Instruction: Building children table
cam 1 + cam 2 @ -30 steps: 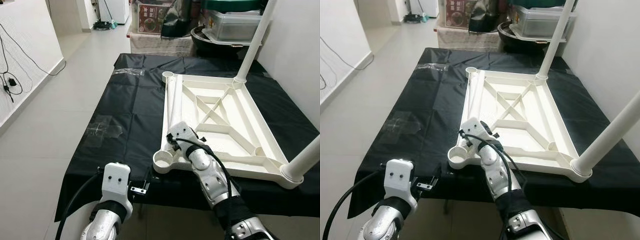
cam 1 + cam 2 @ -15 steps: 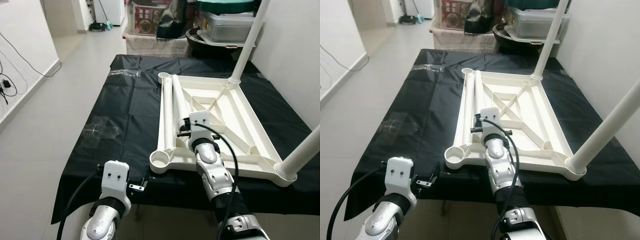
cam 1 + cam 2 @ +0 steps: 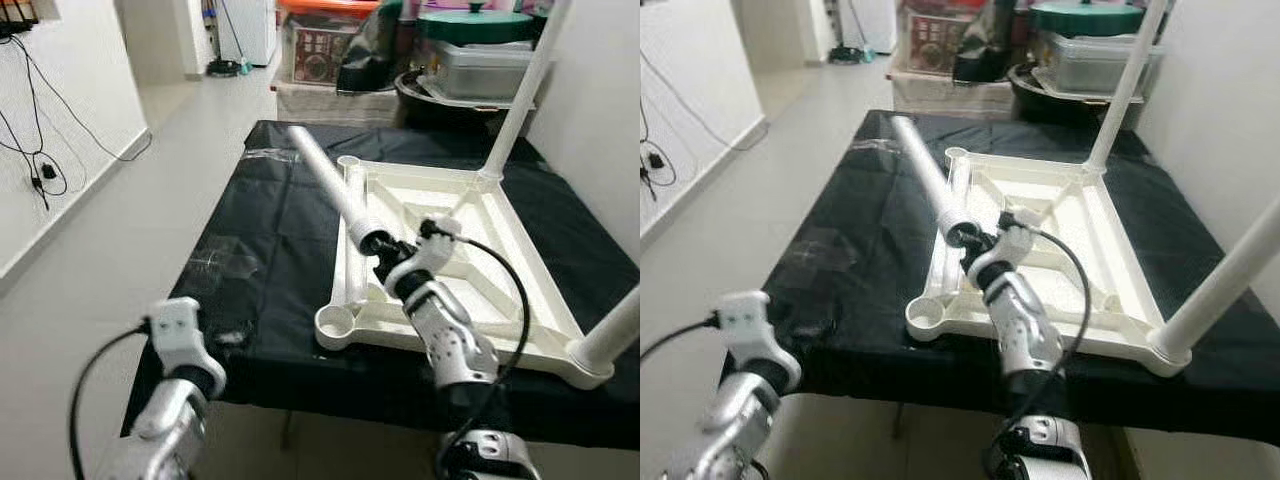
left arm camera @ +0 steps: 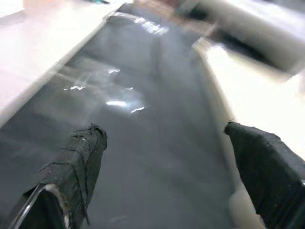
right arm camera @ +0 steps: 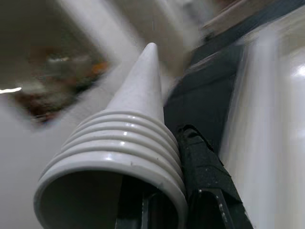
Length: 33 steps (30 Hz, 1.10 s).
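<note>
Right tool (image 3: 381,252): clamped on the white leg (image 3: 330,185), held tilted above the tabletop (image 3: 500,240) frame's left rail.
Left tool (image 4: 162,171): fingers wide apart, near the counter (image 3: 270,230) edge, well apart from the tabletop.

A pale tiled floor (image 3: 110,250) is seen running down a hallway on the left, with a white wall (image 3: 60,130) beside it. Black cables (image 3: 40,170) are hung down that wall toward a plug near the skirting. The table is covered by a black cloth (image 3: 270,230), shiny and a bit wrinkled, with clear tape stuck on it. At the far end a low bench is piled with stuff: a printed box (image 3: 320,50), a dark bag (image 3: 375,55), a grey tub with a green lid (image 3: 475,60). Another white wall (image 3: 600,120) is seen on the right. Everything is lit evenly and softly.
</note>
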Available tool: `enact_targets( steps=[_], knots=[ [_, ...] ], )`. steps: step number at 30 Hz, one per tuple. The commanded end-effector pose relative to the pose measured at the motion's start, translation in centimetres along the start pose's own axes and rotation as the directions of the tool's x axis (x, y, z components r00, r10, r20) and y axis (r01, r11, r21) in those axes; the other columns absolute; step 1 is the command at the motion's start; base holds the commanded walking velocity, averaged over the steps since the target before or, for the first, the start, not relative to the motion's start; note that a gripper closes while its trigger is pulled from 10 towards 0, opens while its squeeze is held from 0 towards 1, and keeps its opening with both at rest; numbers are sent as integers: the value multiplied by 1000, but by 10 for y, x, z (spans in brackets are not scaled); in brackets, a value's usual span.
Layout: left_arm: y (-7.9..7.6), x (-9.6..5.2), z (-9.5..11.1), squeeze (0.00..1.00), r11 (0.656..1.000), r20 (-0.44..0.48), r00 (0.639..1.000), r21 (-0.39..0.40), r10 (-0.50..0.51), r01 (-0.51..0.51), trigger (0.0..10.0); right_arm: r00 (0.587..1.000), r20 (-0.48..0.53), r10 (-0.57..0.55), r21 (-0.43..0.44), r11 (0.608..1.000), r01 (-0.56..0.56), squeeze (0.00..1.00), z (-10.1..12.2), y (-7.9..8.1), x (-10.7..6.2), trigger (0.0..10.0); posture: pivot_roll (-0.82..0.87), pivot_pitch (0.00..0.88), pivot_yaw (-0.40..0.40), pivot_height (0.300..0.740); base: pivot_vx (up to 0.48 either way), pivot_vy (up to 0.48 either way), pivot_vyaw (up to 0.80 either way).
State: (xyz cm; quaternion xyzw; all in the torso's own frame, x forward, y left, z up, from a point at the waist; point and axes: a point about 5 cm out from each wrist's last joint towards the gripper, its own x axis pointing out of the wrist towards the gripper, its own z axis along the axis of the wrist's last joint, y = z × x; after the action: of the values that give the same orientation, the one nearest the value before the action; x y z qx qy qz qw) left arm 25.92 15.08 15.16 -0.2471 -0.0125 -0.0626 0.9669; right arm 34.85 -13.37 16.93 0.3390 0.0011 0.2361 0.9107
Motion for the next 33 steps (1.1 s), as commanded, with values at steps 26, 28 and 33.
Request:
enact_targets(
  steps=[26, 28, 33],
  knots=[
    [13, -11, 54, 0, 756, 307, 934, -564, -183, 333, 10000, 687, -315, 655, 368, 752, -547, 0, -29, 32, -74, 0, 141, 0, -39, 740, 0, 0, 0],
    [9, -12, 55, 0, 734, 318, 925, -574, -209, 363, 10000, 659, -329, 676, 387, 733, -559, 0, -28, 31, -78, 0, 141, 0, -40, 740, 0, 0, 0],
    [5, -16, 61, 0, 667, 364, 897, -607, -250, 432, 10000, 615, -338, 712, 426, 699, -575, 0, -28, 31, -86, 0, 142, 0, -38, 740, 0, 0, 0]
  ],
)
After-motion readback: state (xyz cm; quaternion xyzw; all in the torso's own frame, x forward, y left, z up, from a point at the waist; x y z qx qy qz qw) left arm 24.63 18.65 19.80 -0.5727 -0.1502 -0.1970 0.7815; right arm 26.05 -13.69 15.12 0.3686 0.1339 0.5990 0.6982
